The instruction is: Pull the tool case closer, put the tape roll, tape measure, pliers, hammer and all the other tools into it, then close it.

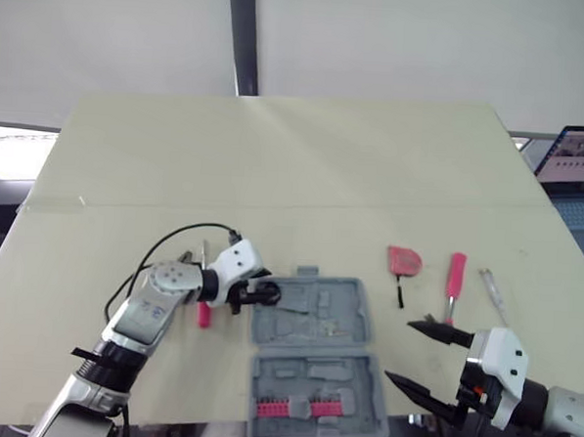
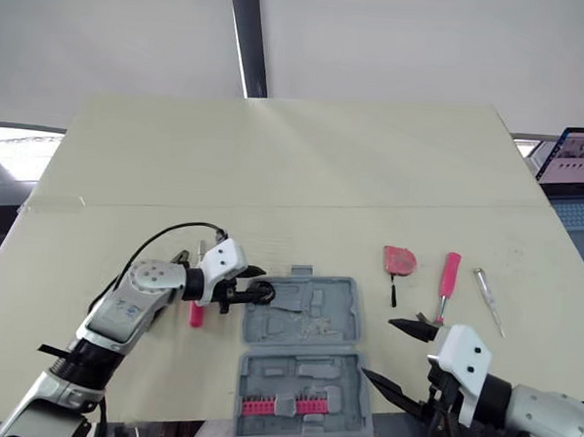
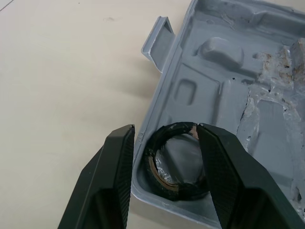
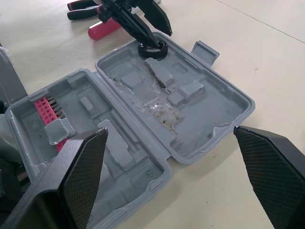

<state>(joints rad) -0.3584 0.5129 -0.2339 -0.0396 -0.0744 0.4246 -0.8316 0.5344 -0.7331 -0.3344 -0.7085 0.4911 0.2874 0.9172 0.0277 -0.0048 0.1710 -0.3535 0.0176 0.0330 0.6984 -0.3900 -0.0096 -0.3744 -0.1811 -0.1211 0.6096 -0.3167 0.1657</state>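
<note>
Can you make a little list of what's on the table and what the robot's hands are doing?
Case: open, lying flat, pink bits in its near half
Tape roll: in a corner of the far half
Left hand: open, straddling the tape roll
Right hand: open, right of the case
Right of case: tape measure, pink-handled tool, screwdriver
Left of case: pliers, pink handle

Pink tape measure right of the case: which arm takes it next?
Right, probably. The pink tape measure lies on the robot's right side of the grey plastic tool case, nearer the open, empty right tool. The left tool is across the case, straddling the black tape roll in its corner.
</note>
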